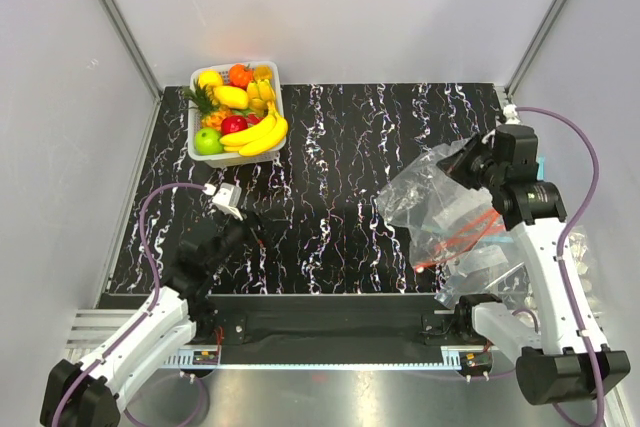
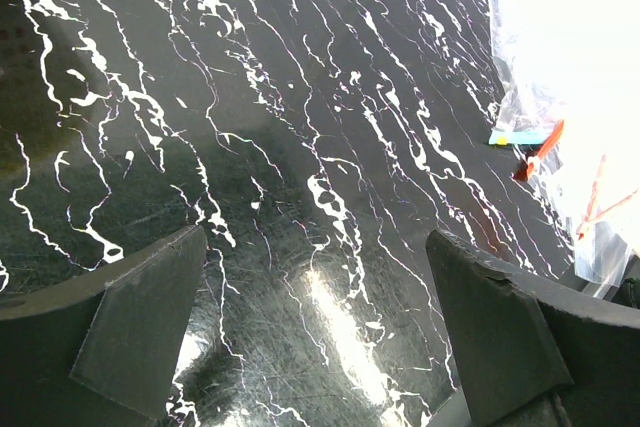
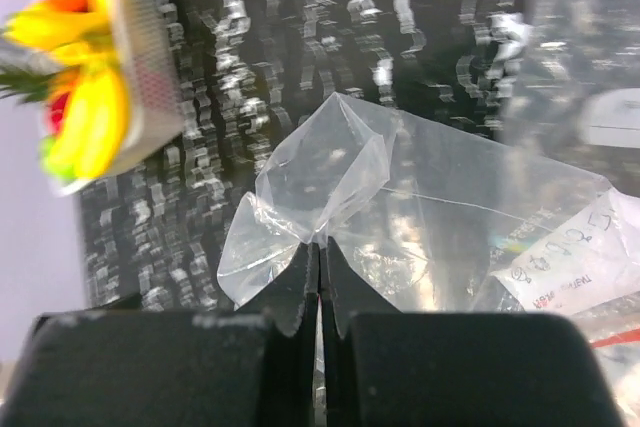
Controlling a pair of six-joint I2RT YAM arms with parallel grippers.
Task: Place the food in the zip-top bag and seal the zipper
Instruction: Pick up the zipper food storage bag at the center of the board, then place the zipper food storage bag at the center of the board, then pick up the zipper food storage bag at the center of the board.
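Observation:
The food lies in a white basket at the far left: a yellow banana bunch, a red apple, a green apple and a yellow fruit. The zip-top bag is crumpled at the right, lifted off the table, with its orange-red zipper hanging low. My right gripper is shut on a fold of the bag's clear plastic. The white printed patch shows at the right. My left gripper is open and empty, low over the table near its front left.
The basket also holds an orange and other toy fruits; it shows blurred in the right wrist view. More clear plastic lies under the right arm. A teal-blue strip lies beside the bag. Grey walls close in the table.

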